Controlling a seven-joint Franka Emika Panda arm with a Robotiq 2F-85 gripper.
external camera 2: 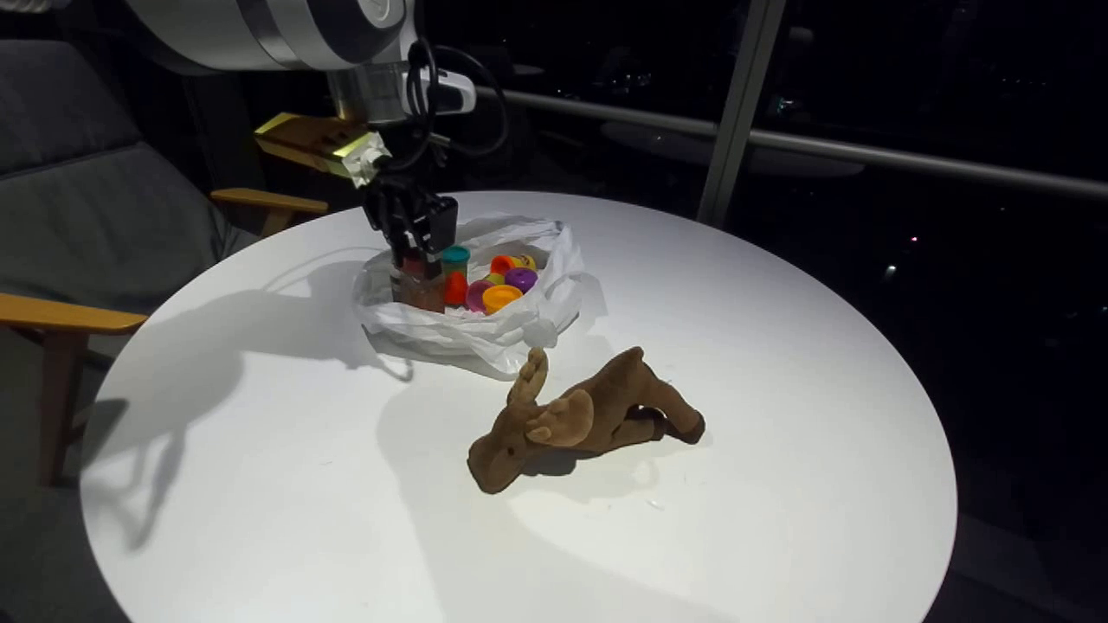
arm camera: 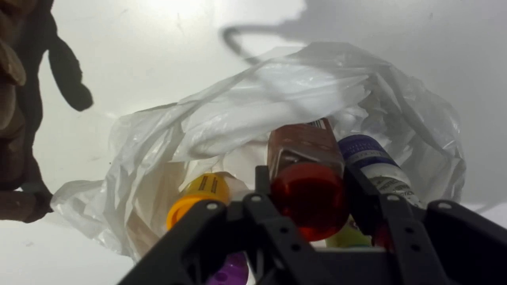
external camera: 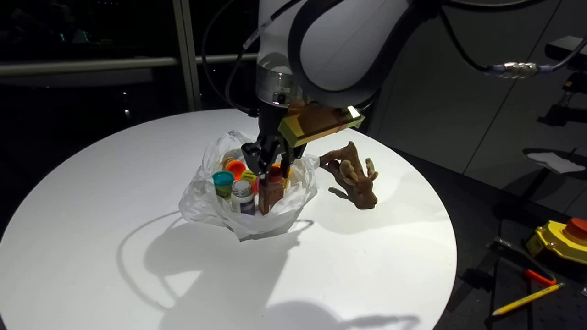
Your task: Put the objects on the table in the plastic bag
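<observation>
In the gripper [arm camera: 307, 180], a brown shaker bottle [external camera: 271, 195], clasped by its red cap [arm camera: 309, 202] with a finger [arm camera: 262, 180] on either side. Holds it by the top and roughly upright, probably to lower it base first between its neighbours and spare the fingers a brush with the plastic bag [external camera: 250, 224]. No telling from here if resting on the bottom or hanging just above; perhaps close to being let go. Around it, the bag, spread on the worktop [external camera 2: 779, 433] with sides slumped outward, likely arranged so to give a broad mouth for dropping things in. Inside, just beside the brown bottle, a white bottle [external camera: 243, 199] with a grey cap [external camera: 241, 187], upright; next to that, a teal-lidded tub [external camera: 223, 183], also upright; farther in, an orange-lidded tub [external camera: 236, 170] tipped sideways, then a purple tub [external camera 2: 521, 278], a yellow tub [external camera 2: 501, 298] and a pink tub [external camera 2: 478, 296], bunched together. A red piece [external camera 2: 455, 288] and others partly hidden, hard to count. Outside, near the bag on the worktop, a brown toy moose [external camera 2: 606, 402], seemingly the only thing left to bag; soft-looking but long-limbed, so apt to drag at the rim.
</observation>
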